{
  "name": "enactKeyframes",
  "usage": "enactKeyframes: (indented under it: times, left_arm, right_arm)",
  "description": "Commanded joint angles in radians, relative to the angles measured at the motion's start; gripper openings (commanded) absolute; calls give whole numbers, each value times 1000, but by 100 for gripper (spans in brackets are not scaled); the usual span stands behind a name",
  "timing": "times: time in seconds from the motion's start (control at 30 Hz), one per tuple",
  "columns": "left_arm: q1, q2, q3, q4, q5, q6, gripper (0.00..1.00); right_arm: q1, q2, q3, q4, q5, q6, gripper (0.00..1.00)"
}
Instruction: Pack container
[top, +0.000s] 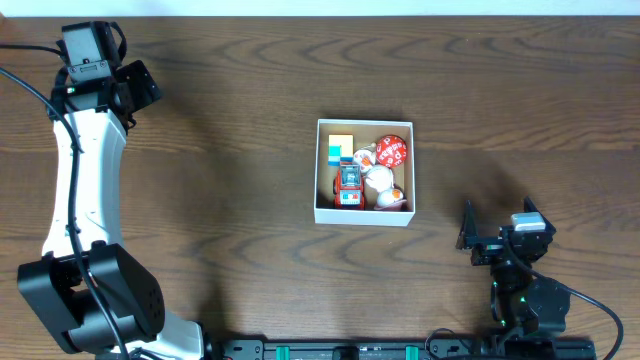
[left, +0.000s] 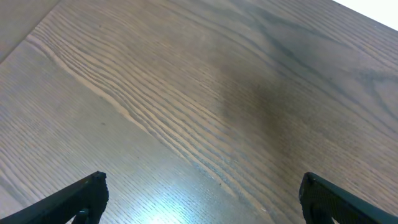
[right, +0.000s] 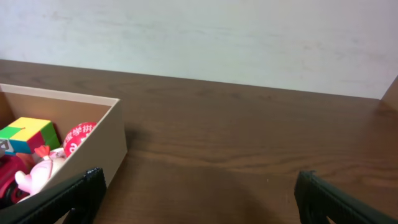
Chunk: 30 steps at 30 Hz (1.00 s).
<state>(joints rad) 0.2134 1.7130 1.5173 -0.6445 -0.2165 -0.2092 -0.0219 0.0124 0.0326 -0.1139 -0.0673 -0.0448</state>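
The container (top: 362, 217) sat in the middle of the table (top: 230, 150), with toys (top: 350, 185) inside. The right gripper (right: 199, 208) was nearer. The container lay ahead and to its left. Its fingers were wide and empty. The left gripper (left: 199, 199), also wide, was far off.

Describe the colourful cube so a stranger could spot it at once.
Find the white-walled container near the middle of the wooden table. The cube sits in its far-left corner, beyond the red toy car. It alone is blocky, with yellow, green and blue faces.
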Motion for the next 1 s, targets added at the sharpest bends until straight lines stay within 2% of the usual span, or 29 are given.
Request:
enactKeyframes:
  times: [0.0, 0.2, 0.63, 0.8, 0.97]
  left_arm:
    - [5, -47, 11, -13, -9, 2, 98]
    - [5, -210, 11, -58, -9, 3, 98]
    - [5, -742, -18, -317, -1, 2, 98]
    - [5, -939, -117, -391, -2, 3, 98]
    - [5, -1123, -330, -308, -2, 3, 98]
  right_arm:
    - [10, -6, -7, 1, 10, -13, 99]
    - [10, -6, -7, 1, 10, -13, 99]
    - [10, -6, -7, 1, 10, -12, 99]
    - [10, -6, -7, 1, 10, -12, 99]
    - [10, -6, -7, 1, 10, -13, 99]
